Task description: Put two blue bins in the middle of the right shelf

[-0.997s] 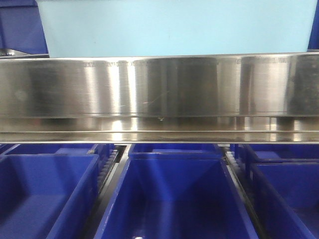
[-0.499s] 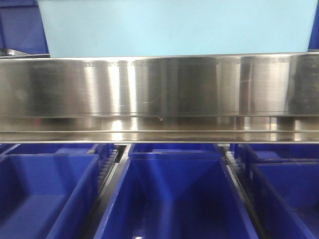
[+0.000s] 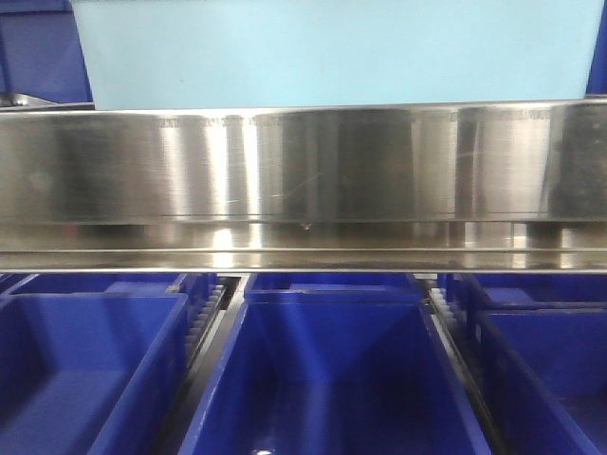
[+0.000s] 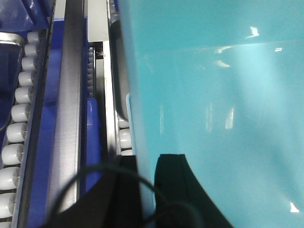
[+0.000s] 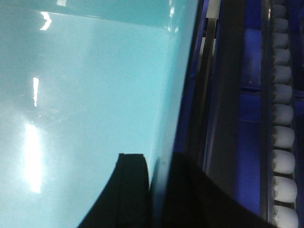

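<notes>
I have the left gripper (image 4: 145,190) and right gripper (image 5: 159,194) each clenched over an opposite side wall of the light blue bin (image 3: 322,52), which I judge keeps it level above the steel rail (image 3: 303,175) and the dark blue bins (image 3: 332,379) below.

A wide brushed steel shelf rail (image 3: 303,175) runs across the whole front view. Directly above the rail, a light blue bin (image 3: 332,52) sits on the upper level and spans most of its width. Below the rail, three dark blue bins stand side by side on the lower level: left bin (image 3: 85,370), middle bin (image 3: 332,370), right bin (image 3: 550,370), with narrow roller tracks (image 3: 211,313) between them. The left wrist view shows white rollers (image 4: 19,113) in a row beside the rail
</notes>
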Controlling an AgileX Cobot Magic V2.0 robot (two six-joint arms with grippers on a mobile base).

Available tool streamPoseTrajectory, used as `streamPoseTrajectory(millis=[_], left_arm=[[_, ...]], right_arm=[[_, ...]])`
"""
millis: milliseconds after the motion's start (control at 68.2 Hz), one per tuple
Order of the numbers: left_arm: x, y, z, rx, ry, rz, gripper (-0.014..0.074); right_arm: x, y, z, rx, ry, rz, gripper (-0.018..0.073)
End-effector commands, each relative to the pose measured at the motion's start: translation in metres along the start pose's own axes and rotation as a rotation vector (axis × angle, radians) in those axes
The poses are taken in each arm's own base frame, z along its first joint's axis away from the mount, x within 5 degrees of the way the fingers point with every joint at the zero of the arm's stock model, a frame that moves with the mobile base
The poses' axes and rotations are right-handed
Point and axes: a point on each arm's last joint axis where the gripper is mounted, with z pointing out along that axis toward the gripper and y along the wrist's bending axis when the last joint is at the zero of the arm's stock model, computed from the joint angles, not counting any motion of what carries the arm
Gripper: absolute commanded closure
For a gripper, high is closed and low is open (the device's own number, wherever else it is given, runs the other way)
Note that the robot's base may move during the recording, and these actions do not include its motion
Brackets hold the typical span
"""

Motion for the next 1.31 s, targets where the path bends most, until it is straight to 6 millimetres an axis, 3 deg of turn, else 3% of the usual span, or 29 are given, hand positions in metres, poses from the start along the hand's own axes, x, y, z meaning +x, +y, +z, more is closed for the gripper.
streamPoseTrajectory(millis=[0, 73, 147, 323, 367, 513, 719, 895, 1056, 1173, 1291], left_arm=[[-0.004, -0.002, -0.006, 0.022, -0.038, 0.013, 0.0652], [-0.004, -0.003, -0.006, 0.034, -0.034, 0.011, 0.0553], [-0.003, -0.004, -0.006, 0.042, -0.032, 0.011, 0.041], [-0.003, -0.004, -0.006, 0.044, -0.031, 0.012, 0.0055], [-0.004, -0.004, -0.007, 0.044, -0.033, 0.012, -0.0004], [-0.004, -0.002, -0.017, 0.044, -0.056, 0.013, -0.0001], [-0.006, 0.008, -0.05, 0.033, -0.127, 0.05, 0.0008], [-0.003, 0.016, -0.068, 0.003, -0.158, 0.064, 0.0008], [0.015, 0.016, -0.044, -0.016, -0.053, 0.09, 0.0008], [0.034, 0.015, -0.018, 0.021, 0.068, 0.068, 0.0008], [0.042, 0.015, 0.003, 0.095, 0.085, 0.009, 0.0008]], right_arm=[[0.0, -0.001, -0.003, 0.011, -0.006, -0.02, 0.071], [0.0, -0.001, -0.003, 0.011, -0.006, -0.02, 0.0662], [0.0, -0.001, -0.003, 0.011, -0.006, -0.02, 0.0543], [0.0, -0.001, -0.008, 0.01, -0.016, -0.021, 0.006], [0.0, 0.0, -0.011, 0.01, -0.023, -0.022, -0.0016], [0.002, 0.001, -0.028, 0.007, -0.06, -0.024, 0.0003], [0.005, 0.002, -0.052, 0.002, -0.113, -0.028, 0.001], [0.007, 0.002, -0.058, 0.001, -0.125, -0.028, 0.001], [0.011, 0.001, -0.05, 0.004, -0.092, -0.019, 0.001], [0.025, -0.002, -0.024, 0.012, 0.008, -0.005, 0.001], [0.039, -0.005, 0.001, 0.019, 0.066, 0.009, 0.001]])
